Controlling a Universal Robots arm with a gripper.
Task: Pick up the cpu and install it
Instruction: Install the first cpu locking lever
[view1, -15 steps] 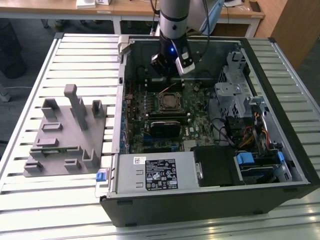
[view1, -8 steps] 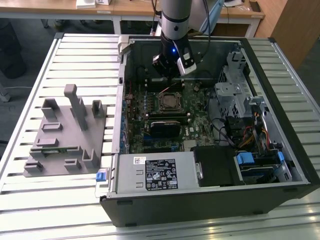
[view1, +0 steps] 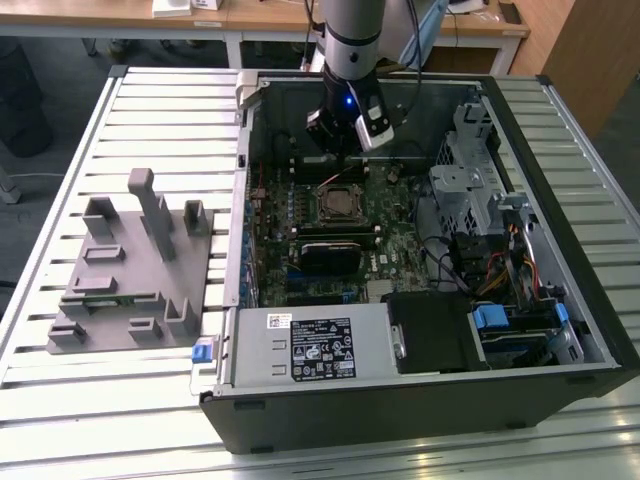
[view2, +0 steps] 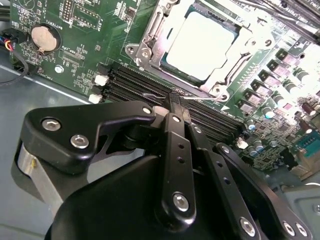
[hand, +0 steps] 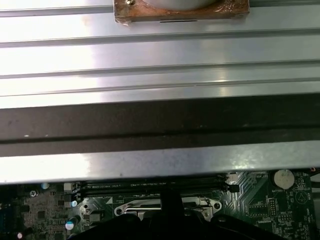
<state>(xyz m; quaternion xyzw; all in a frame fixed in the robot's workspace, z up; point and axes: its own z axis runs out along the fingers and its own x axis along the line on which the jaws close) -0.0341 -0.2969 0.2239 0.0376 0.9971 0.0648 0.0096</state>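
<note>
1. The cpu (view2: 202, 45) sits in its socket on the motherboard (view1: 395, 215), pale silver top up, inside the open case (view1: 560, 200). In the exterior view it shows as the square chip (view1: 335, 203) near the board's middle.
2. The gripper (view2: 176, 96) hangs over the board on the far side of the socket, close to the memory slots (view2: 135, 82). The jaws look pressed together with nothing between them; the fingertips meet in a narrow point.
3. The gripper tip is just beside the socket frame (view2: 150, 40), apart from the chip itself. I cannot tell whether it touches the board or the thin retention lever (view2: 200, 98) running past it.
4. Judgement: pick and placement look done, since the chip lies flat and square in the socket and the gripper is empty.
5. The metal frame rims the chip's edges; whether it is latched down I cannot tell. That locking is the one part that may be left.
6. The grey fixture (view1: 130, 270) lies on the slatted table (view1: 60, 150), at the exterior view's left of the case, well apart from the arm.
7. In the first wrist view the case wall (hand: 160, 120) sits beyond the board edge.
</note>
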